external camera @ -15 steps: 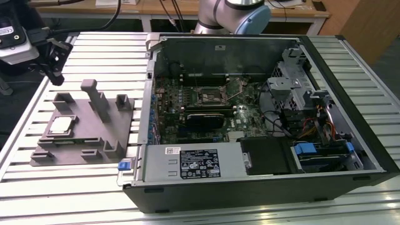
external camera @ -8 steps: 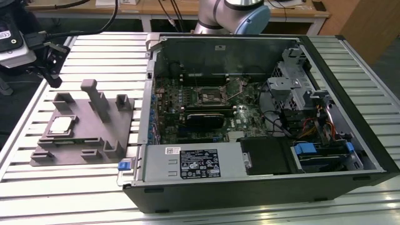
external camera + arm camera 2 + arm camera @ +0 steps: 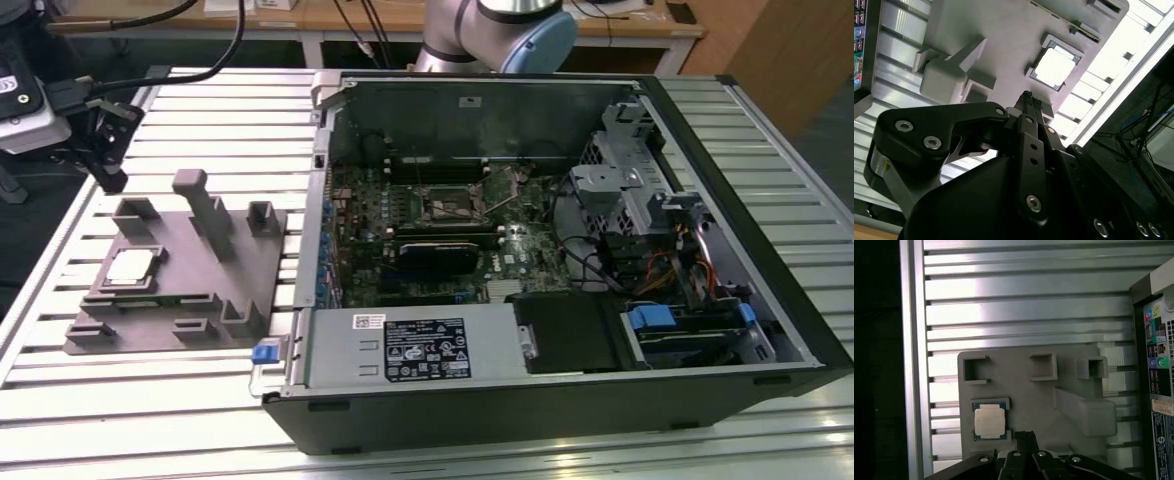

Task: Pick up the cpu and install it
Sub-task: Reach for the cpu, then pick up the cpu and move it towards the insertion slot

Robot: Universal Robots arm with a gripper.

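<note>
Evidently the small, flat, square cpu with its silvery-white metal top (image 3: 130,266) lies face up in a shallow pocket of the grey plastic fixture block (image 3: 187,282), probably so it stays level and located for a grasp from above. Both rest on the slatted aluminium table (image 3: 160,392), at the exterior view's left of the open black computer case (image 3: 534,402). The black gripper (image 3: 1025,434) hangs over the block pointing downward, its fingertips pressed together and holding nothing, near the cpu but clear of it.

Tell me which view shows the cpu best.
The first wrist view: the cpu lies whole and nearly square-on in its fixture pocket. The second wrist view shows it glary and at a slant; the exterior view shows it far off, on the exterior view's left.
</note>
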